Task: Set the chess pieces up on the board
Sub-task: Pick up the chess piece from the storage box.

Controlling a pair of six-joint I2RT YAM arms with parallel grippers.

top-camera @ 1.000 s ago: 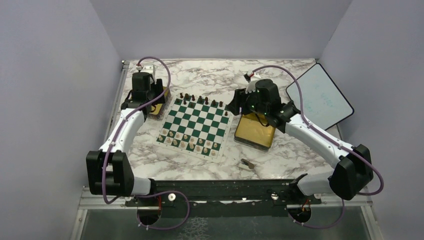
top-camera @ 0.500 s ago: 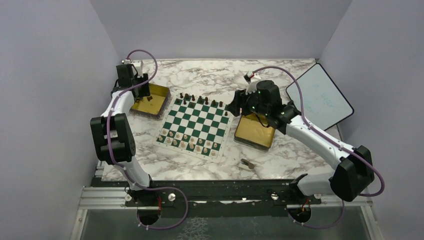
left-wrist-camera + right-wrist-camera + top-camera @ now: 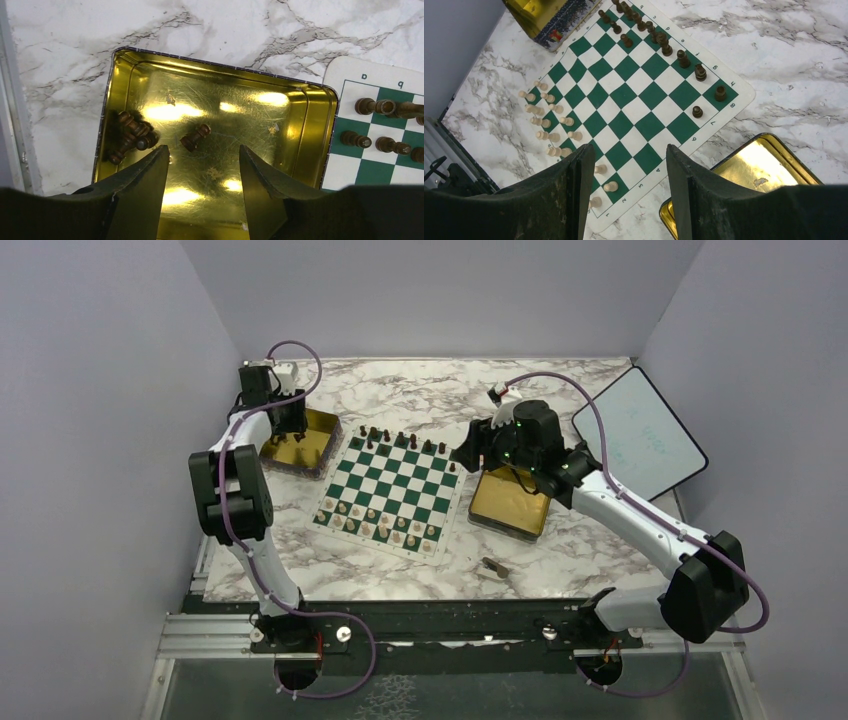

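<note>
Left gripper (image 3: 203,150) hovers half-open and empty over gold tin (image 3: 260,130); lone dark piece (image 3: 195,137) lies toppled just ahead, centred between jaws, axis slanting across them.

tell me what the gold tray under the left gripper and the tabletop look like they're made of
Gold tray: likely thin metal, polished gold inside; it throws bright glare patches and shows fine scratches. Tabletop: white with grey veins like marble, smooth; real stone or a printed laminate, the look leaves open.
</note>
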